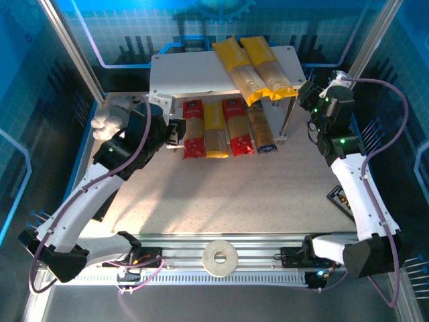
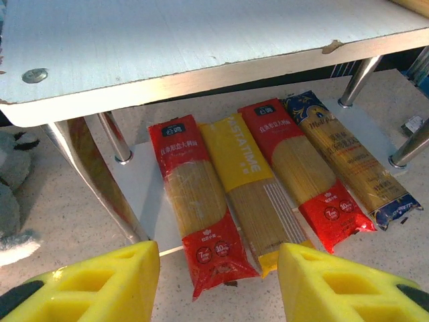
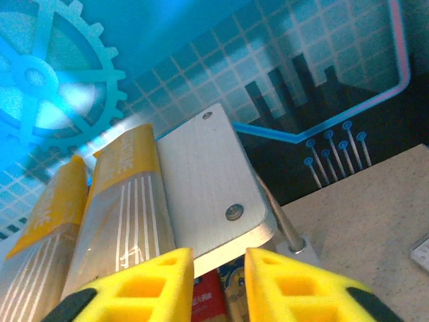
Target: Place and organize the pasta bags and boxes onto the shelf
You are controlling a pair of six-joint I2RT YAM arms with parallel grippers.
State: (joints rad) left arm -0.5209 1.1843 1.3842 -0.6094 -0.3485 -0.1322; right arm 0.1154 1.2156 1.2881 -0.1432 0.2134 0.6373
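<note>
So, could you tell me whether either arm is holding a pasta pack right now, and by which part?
Nothing is held. The left fingers stand empty before the lower packs; the right fingers are empty beside the shelf.

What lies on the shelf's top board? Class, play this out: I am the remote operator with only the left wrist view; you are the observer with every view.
Observer: A yellow pack and a second yellow pack lie angled on the top board, near ends past its front edge.
Operator: Where is the right tool?
Observer: By that board's right front corner, jaws slightly apart, empty.
Operator: Anything else lying about?
Observer: A white ring on the metal rail at the near edge.
</note>
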